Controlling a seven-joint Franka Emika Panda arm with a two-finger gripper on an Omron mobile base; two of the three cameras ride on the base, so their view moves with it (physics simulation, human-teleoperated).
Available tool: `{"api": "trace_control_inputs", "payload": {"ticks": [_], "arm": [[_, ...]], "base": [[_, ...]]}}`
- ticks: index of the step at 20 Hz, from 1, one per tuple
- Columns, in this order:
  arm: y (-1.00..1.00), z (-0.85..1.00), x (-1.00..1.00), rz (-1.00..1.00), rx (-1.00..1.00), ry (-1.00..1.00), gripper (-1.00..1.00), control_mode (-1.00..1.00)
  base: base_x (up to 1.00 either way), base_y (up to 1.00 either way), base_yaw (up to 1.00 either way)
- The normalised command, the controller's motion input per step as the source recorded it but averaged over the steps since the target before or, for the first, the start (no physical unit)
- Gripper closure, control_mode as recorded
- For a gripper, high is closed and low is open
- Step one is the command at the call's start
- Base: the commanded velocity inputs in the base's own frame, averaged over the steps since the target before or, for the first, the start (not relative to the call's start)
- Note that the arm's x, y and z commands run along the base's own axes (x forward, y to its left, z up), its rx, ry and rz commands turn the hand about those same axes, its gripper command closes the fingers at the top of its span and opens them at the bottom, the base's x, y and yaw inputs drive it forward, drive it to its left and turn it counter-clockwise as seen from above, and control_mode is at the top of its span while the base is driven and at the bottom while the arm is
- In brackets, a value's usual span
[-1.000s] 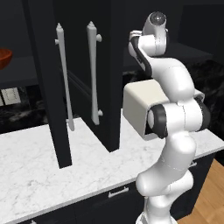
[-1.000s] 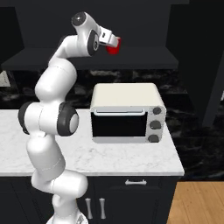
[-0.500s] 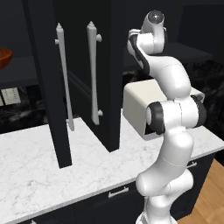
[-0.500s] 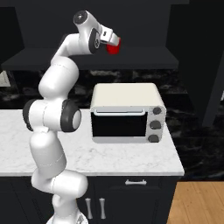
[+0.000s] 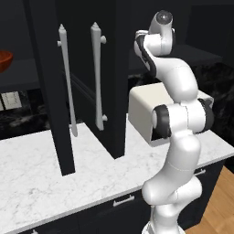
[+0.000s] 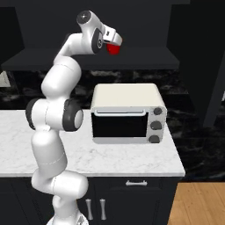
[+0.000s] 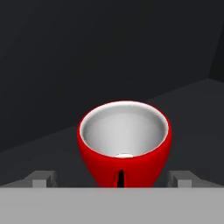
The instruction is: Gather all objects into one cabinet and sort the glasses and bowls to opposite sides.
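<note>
My gripper [image 7: 114, 180] is spread wide around the red cup [image 7: 124, 144] on the dark shelf [image 7: 52, 144]; it looks light, rigid and glossy, so I'd pinch its tapered sides low

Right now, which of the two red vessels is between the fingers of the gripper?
The small bright red cup, on the dark shelf above the toaster oven. The open gripper brackets it. The wide red-brown bowl sits far left, beyond the cabinet doors.

Glossy red cup [image 7: 124, 146], matt grey inside
</note>
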Motion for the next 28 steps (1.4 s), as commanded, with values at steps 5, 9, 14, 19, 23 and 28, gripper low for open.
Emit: {"api": "trace_control_inputs", "payload": {"ticks": [5, 9, 14, 19, 23, 28], "arm": [[0.00, 0.00, 0.14, 0.00, 0.00, 0.00, 1.00, -1.00], [0.00, 0.00, 0.06, 0.00, 0.00, 0.00, 1.00, -1.00], [0.00, 0.00, 0.00, 0.00, 0.00, 0.00, 1.00, -1.00], [0.00, 0.00, -0.01, 0.00, 0.00, 0.00, 1.00, -1.00], [0.00, 0.08, -0.24, 0.01, 0.00, -0.12, 1.00, -1.00], [-0.03, 0.10, -0.64, 0.06, 0.01, -0.27, 1.00, -1.00]], "base": [[0.00, 0.00, 0.00], [0.00, 0.00, 0.00], [0.00, 0.00, 0.00], [0.00, 0.00, 0.00], [0.00, 0.00, 0.00], [0.00, 0.00, 0.00]]}}
